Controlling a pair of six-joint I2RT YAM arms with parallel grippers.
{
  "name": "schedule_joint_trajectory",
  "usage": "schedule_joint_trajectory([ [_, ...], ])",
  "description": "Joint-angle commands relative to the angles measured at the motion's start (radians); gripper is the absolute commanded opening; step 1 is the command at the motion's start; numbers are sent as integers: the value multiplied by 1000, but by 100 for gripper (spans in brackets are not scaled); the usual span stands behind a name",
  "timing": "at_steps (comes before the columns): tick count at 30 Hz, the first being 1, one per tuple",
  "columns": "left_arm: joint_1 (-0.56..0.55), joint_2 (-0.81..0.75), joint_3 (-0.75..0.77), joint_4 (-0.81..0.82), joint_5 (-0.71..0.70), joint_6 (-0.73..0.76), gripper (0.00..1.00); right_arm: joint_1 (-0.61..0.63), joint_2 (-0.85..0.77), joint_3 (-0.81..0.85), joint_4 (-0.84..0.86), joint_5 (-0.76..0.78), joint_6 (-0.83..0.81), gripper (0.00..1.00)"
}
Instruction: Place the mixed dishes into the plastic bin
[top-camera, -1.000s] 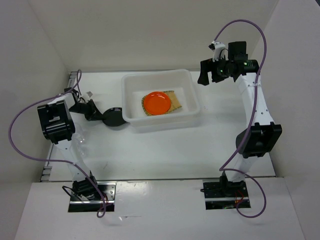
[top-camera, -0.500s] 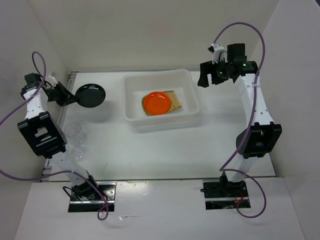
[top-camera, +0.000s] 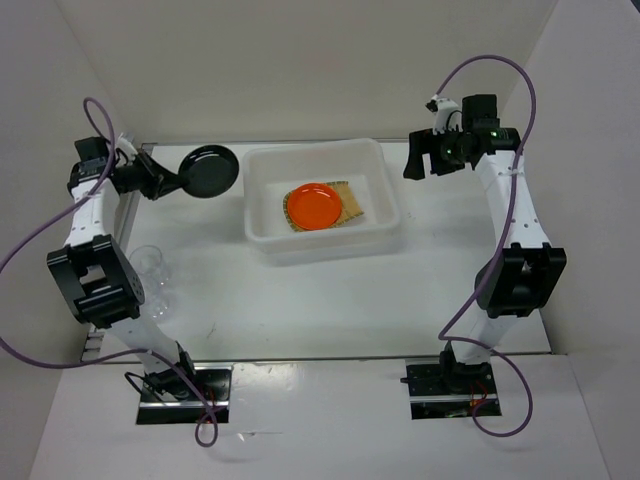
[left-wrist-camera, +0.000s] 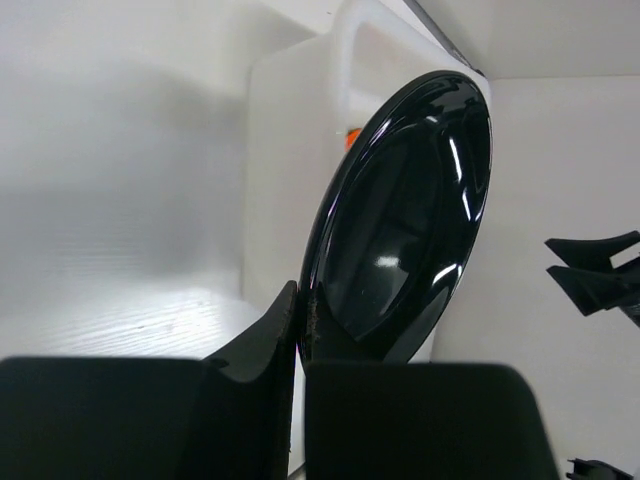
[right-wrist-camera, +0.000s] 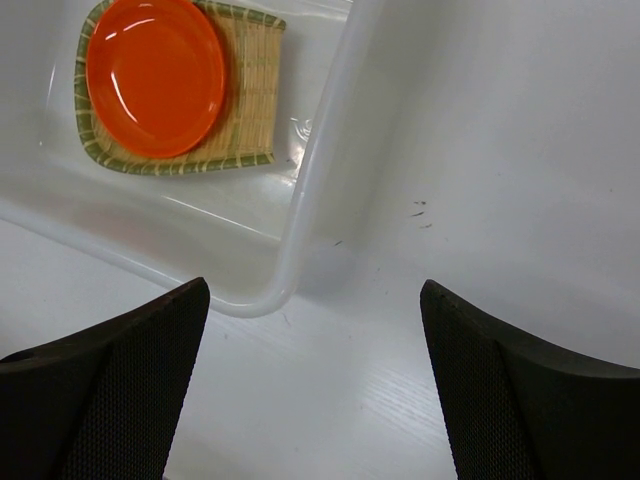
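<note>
The plastic bin (top-camera: 385, 205) stands at the table's middle back and holds the bamboo tray (top-camera: 349, 203) with the orange plate (top-camera: 313, 207) on it. My left gripper (top-camera: 172, 180) is shut on the rim of the glossy black plate (top-camera: 210, 171) and holds it in the air just left of the bin. In the left wrist view the black plate (left-wrist-camera: 405, 220) stands on edge between the jaws, the bin (left-wrist-camera: 290, 140) behind it. The clear glass cup (top-camera: 148, 264) stands at the left by the left arm. My right gripper (top-camera: 418, 160) is open and empty above the bin's far right corner (right-wrist-camera: 285, 270).
White walls close in the table on the left, back and right. A second clear glass (top-camera: 157, 303) seems to stand just in front of the cup, near the left arm's link. The right wrist view shows the orange plate (right-wrist-camera: 155, 75) on the tray (right-wrist-camera: 255, 95).
My left arm has lifted the black plate off the table beside the bin, swung it up and left, then moved it right toward the bin. The right gripper shifted slightly right.
</note>
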Motion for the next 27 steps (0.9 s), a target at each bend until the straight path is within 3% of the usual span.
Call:
schedule_joint_trajectory([
  [1, -75, -54, 16, 110, 11, -107, 0, -5, -63, -20, 35, -5, 7, 91],
  [11, -372, 61, 189, 129, -109, -199, 0, -5, -74, -78, 85, -8, 26, 91],
  [17, -526, 220, 318, 71, -200, -176, 0, -25, -74, -109, 95, -42, 35, 91],
  [27, -612, 403, 481, -18, -289, -119, 0, -63, -83, -147, 95, -94, 35, 91],
])
